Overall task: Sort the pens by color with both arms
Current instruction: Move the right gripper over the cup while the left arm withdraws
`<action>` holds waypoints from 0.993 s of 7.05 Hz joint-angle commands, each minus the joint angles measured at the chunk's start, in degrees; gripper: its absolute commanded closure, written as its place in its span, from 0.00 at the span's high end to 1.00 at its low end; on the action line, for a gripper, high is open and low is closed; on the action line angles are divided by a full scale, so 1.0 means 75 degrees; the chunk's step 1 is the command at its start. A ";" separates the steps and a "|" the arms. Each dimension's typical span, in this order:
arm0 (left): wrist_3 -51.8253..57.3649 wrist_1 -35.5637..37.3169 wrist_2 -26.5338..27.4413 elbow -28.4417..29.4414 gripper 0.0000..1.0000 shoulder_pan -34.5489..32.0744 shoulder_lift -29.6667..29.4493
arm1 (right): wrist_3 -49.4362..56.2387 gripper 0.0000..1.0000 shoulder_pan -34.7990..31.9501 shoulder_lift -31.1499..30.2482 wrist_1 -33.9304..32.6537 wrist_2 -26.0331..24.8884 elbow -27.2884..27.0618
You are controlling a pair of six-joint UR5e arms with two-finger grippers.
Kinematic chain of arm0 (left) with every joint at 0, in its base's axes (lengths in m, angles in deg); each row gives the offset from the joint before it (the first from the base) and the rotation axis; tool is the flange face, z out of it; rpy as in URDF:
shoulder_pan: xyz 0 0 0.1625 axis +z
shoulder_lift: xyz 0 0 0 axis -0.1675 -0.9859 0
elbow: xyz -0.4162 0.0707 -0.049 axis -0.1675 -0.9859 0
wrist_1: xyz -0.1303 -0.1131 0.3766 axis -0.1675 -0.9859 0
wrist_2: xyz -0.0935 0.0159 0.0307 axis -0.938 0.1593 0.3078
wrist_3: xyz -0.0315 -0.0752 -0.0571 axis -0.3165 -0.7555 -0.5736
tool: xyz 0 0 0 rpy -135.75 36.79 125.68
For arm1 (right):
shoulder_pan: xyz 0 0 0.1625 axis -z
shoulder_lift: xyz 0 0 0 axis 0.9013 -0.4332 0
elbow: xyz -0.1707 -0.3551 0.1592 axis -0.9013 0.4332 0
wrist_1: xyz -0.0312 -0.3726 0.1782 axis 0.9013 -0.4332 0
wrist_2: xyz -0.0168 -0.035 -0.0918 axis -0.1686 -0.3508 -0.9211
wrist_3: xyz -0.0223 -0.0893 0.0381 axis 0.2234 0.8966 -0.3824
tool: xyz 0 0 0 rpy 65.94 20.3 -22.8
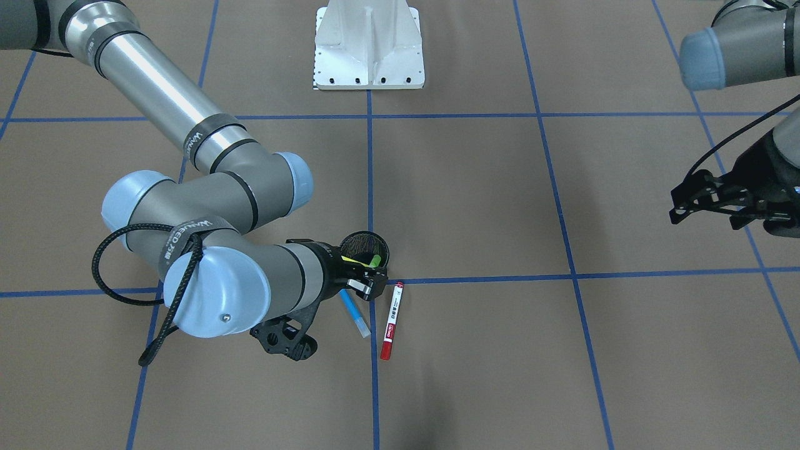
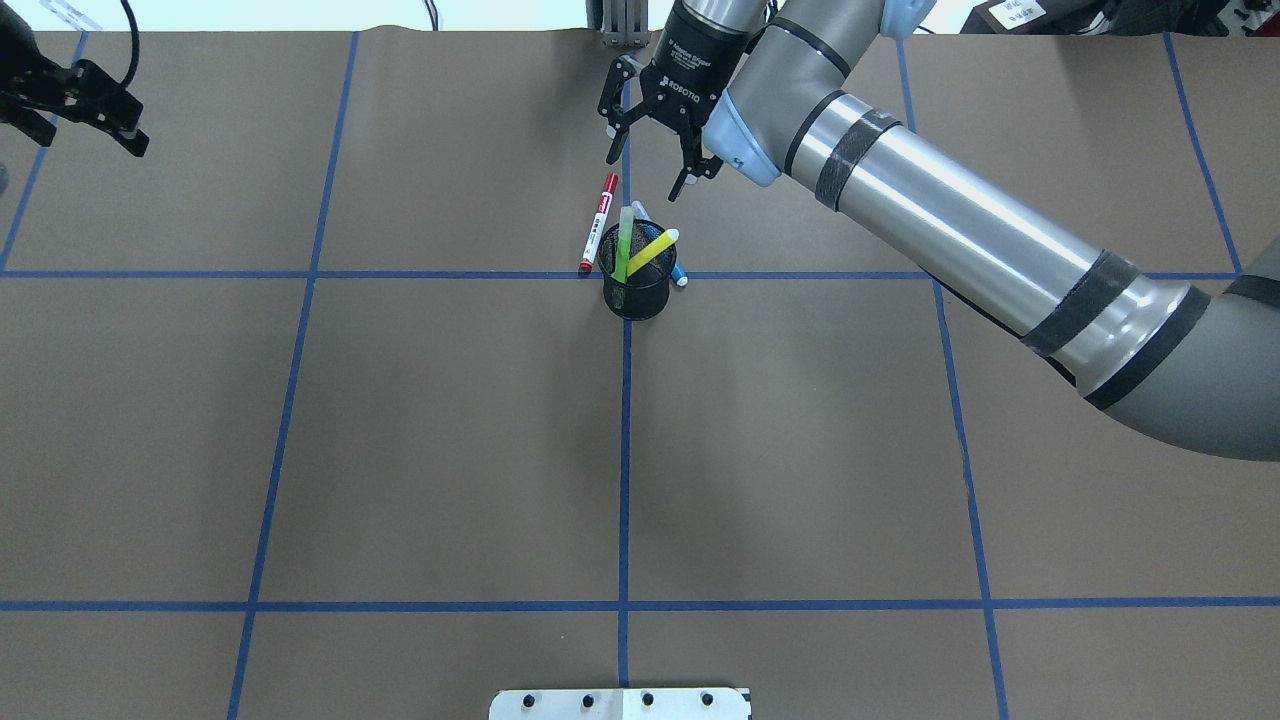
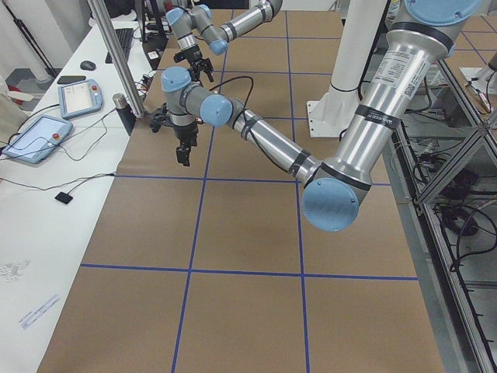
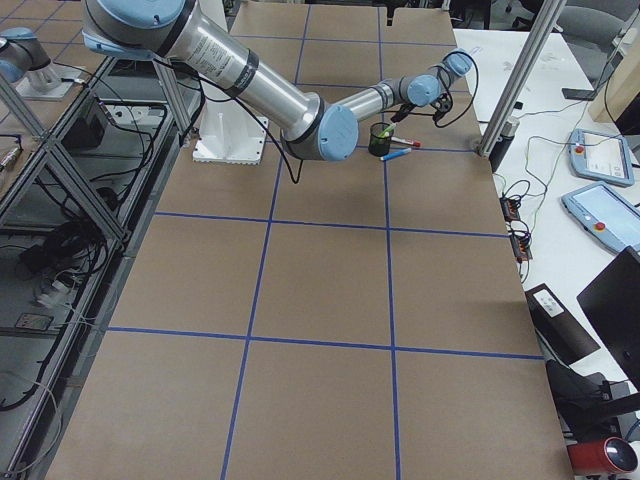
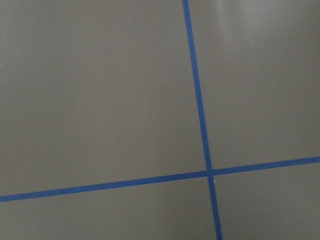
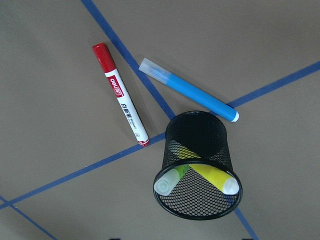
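A black mesh cup (image 2: 637, 290) stands upright at a tape crossing on the far middle of the table. A lime green pen (image 2: 625, 245) and a yellow pen (image 2: 652, 250) stand in it. A white pen with a red cap (image 2: 598, 222) and a blue pen (image 6: 187, 90) lie on the table just beyond the cup, one on each side of a tape line. My right gripper (image 2: 645, 168) is open and empty, hovering above the lying pens. My left gripper (image 2: 115, 110) is open and empty at the far left, away from all pens.
The white metal base (image 2: 620, 705) sits at the table's near edge. Blue tape lines (image 5: 200, 115) divide the brown table. A side bench with teach pendants (image 4: 600, 155) runs beyond the far edge. The right arm's long forearm (image 2: 950, 230) spans the right half.
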 commanded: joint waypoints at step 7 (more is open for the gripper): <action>0.1530 0.0188 -0.0023 0.0553 0.99 -0.1155 0.0102 | 0.0000 0.56 0.0442 -0.0053 0.0649 -0.1051 0.0001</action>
